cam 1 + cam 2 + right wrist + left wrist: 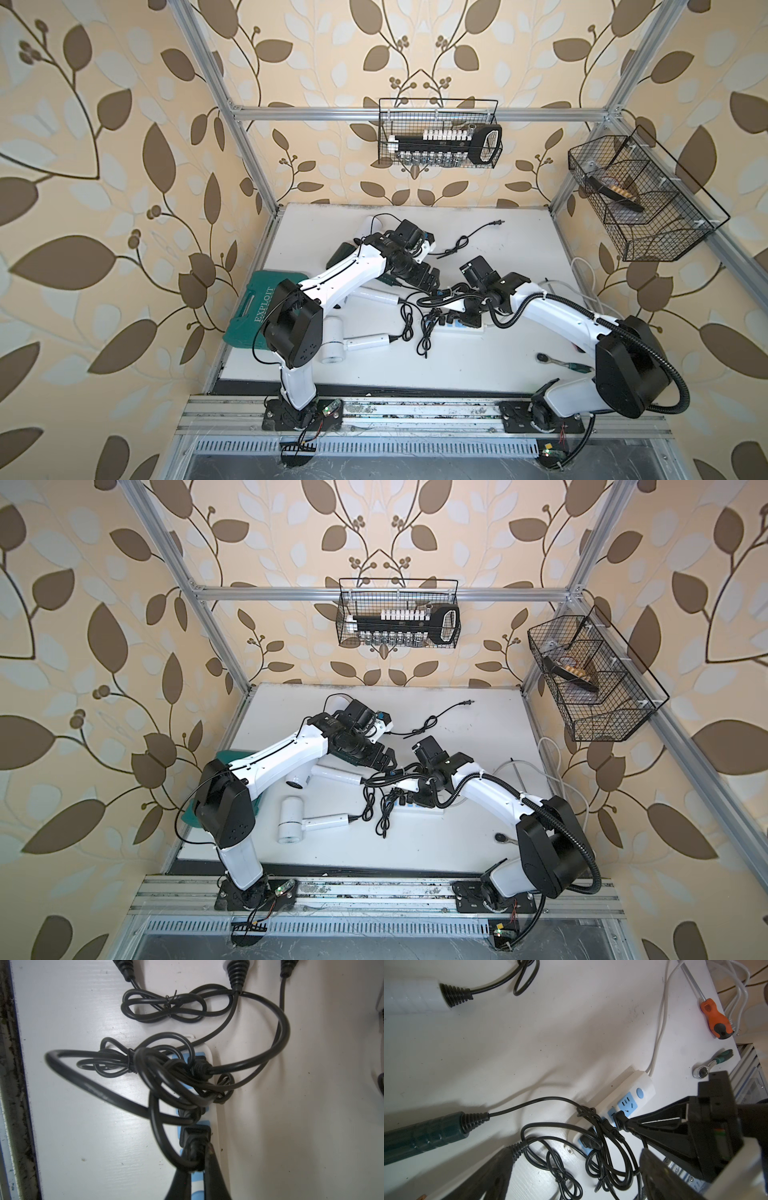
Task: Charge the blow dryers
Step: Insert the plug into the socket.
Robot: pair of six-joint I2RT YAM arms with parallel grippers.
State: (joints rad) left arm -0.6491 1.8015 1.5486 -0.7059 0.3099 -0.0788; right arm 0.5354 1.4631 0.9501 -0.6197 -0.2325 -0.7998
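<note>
The white table [498, 345] holds the blow dryers [332, 347] left of centre, the dark green one [423, 1132] among them and one partly under the left arm. They look like light, hard plastic shells, probably slick, and need not be lifted. Just to their right lies the power strip [640, 1088], buried under tangled cords [166, 1076] that are thin, limp and apt to snag. The right gripper [198, 1155] is pinched on a plug [195, 1135] at a socket. The plug is the stiff part worth holding, though I cannot tell if it is fully seated. The left gripper [430, 280] hangs wide and empty.
</note>
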